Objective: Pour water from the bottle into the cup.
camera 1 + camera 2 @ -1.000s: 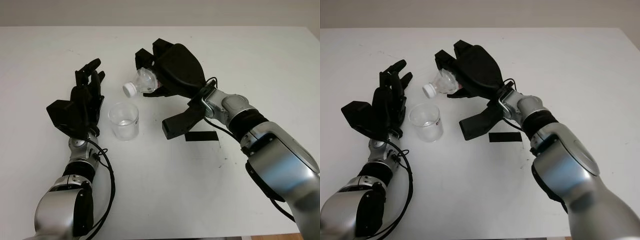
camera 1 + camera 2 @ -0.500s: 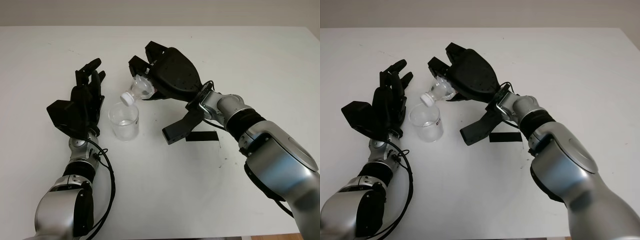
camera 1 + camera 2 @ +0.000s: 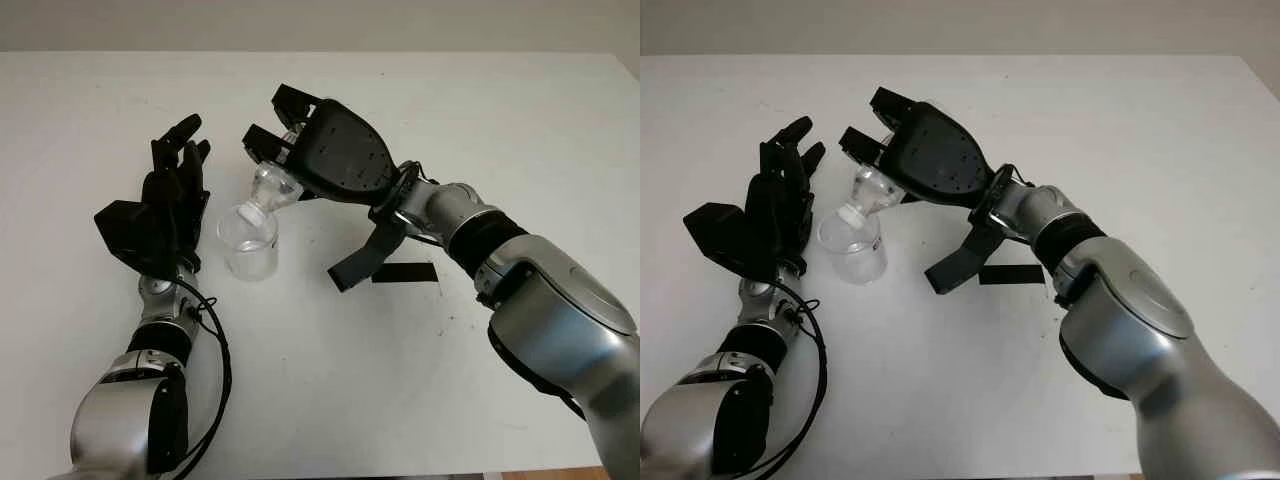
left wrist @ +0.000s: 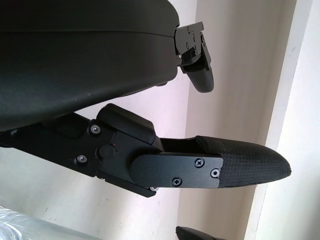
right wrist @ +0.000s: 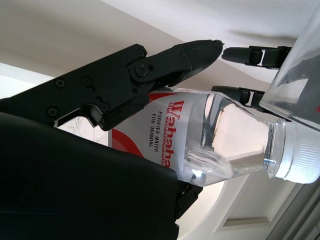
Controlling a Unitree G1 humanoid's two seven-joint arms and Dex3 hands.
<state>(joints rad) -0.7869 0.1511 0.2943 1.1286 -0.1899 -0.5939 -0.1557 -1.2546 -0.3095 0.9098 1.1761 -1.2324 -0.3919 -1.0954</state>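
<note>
The right hand (image 3: 325,165) grips the Wahaha water bottle (image 5: 210,145), tipped neck-down so its white cap (image 5: 300,160) sits at the rim of the clear plastic cup (image 3: 248,243) on the white table (image 3: 520,120). The cap looks on, so nothing pours. The left hand (image 3: 165,205) is open just beside the cup, likely guarding it.

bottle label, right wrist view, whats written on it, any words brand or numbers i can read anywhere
"Wahaha": red brand lettering on the label of the bottle held in the right hand.
"PURIFIED WATER FOR DRINKING": small red print beside the brand on the same label.
In the head views the label is too small to read.
The white cap, the cup and the left hand carry no readable text.
</note>
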